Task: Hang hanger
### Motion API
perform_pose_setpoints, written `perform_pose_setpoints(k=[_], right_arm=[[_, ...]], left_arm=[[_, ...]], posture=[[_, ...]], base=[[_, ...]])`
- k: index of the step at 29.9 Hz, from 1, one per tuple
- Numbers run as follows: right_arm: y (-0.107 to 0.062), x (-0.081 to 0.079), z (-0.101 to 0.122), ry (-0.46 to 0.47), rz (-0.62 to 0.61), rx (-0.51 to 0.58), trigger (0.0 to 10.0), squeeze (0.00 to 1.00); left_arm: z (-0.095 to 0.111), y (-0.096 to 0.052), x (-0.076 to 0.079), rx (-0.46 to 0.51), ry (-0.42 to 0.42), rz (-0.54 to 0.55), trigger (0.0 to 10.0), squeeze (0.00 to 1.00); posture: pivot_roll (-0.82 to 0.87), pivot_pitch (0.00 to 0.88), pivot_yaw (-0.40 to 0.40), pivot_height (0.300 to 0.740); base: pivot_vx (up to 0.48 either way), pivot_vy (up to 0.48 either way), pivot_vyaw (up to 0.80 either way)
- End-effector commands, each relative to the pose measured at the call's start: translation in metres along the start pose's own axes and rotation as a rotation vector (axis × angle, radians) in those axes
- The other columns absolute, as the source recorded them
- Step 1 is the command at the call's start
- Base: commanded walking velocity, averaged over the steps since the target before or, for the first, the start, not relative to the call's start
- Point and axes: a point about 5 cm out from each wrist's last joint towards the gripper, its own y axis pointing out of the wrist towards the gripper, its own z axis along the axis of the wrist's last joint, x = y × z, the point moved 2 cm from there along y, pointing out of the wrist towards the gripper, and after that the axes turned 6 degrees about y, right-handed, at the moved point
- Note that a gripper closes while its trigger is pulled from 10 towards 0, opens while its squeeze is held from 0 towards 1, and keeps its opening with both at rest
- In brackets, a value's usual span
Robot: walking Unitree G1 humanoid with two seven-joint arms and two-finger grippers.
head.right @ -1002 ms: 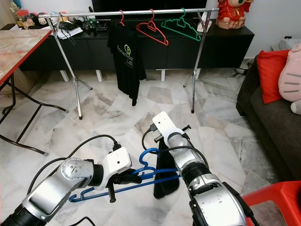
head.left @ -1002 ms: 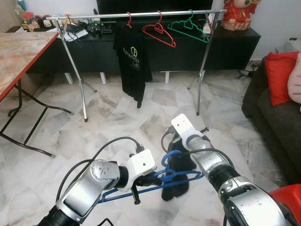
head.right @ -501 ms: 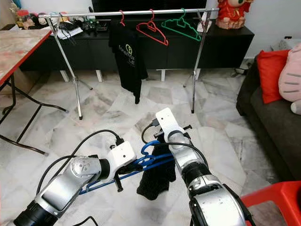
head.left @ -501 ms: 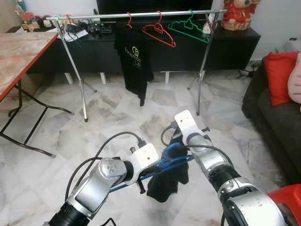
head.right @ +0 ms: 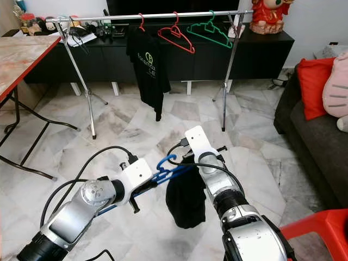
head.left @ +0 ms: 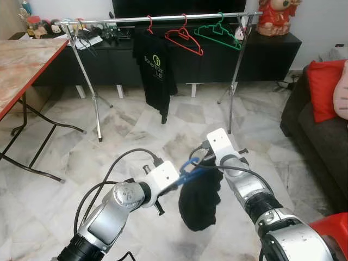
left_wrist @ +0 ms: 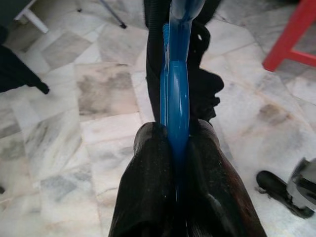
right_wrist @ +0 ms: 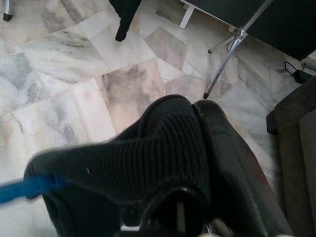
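Both grippers on the blue hanger [head.right: 166, 170] with black garment [head.right: 186, 197], held low over the marble floor [head.right: 119, 133], well short of the clothes rail [head.right: 157, 15].
Left gripper [left_wrist: 173, 148] fingers pinched tight on the hanger's blue bar. Right gripper [right_wrist: 197, 148] clamped on the ribbed black cloth at the hanger's far end; garment droops between the arms. Rail ahead carries a black T-shirt [head.right: 145, 62], red hanger [head.right: 175, 36], green hanger [head.right: 208, 29].

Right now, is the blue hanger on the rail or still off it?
Off it. The left gripper is shut on the blue hanger, low over the floor, the clothes rail well ahead.
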Motion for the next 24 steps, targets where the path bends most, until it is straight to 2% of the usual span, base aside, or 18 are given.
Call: perform_pose_setpoints(k=[1, 5, 10, 13, 19, 22, 24], right_arm=[[0.000, 0.005, 0.009, 0.020, -0.022, 0.028, 10.0, 0.00], [0.000, 0.003, 0.010, 0.017, -0.012, 0.029, 10.0, 0.00], [-0.001, -0.005, 0.015, 0.017, 0.020, 0.044, 10.0, 0.00], [-0.002, -0.009, 0.019, 0.031, 0.031, 0.054, 10.0, 0.00], [-0.003, -0.012, 0.024, 0.078, 0.043, 0.062, 10.0, 0.00], [-0.004, -0.012, 0.026, 0.102, 0.041, 0.065, 10.0, 0.00], [-0.006, -0.010, 0.026, 0.118, 0.031, 0.063, 10.0, 0.00]], left_arm=[[0.001, -0.002, -0.009, 0.007, 0.008, 0.053, 10.0, 0.00], [0.008, -0.001, -0.012, 0.051, -0.020, 0.069, 10.0, 0.00], [0.013, -0.001, -0.001, 0.092, -0.054, -0.005, 10.0, 0.00], [0.015, 0.000, 0.002, 0.095, -0.045, -0.027, 10.0, 0.00], [0.012, 0.005, 0.004, 0.065, -0.048, -0.026, 10.0, 0.00], [0.007, 0.008, 0.001, 0.023, -0.054, 0.013, 10.0, 0.00], [0.000, 0.012, -0.007, -0.033, -0.079, 0.083, 10.0, 0.00]], posture=[[0.00, 0.000, 0.017, 0.740], [0.00, 0.000, 0.018, 0.740], [0.00, 0.000, 0.022, 0.740], [0.00, 0.000, 0.025, 0.740], [-0.01, 0.000, 0.029, 0.740], [-0.01, 0.000, 0.031, 0.740], [-0.02, 0.000, 0.032, 0.740]], base=[[0.000, 0.000, 0.00], [0.000, 0.000, 0.00], [0.000, 0.000, 0.00], [0.000, 0.000, 0.00], [0.000, 0.000, 0.00], [0.000, 0.000, 0.00], [0.000, 0.000, 0.00]])
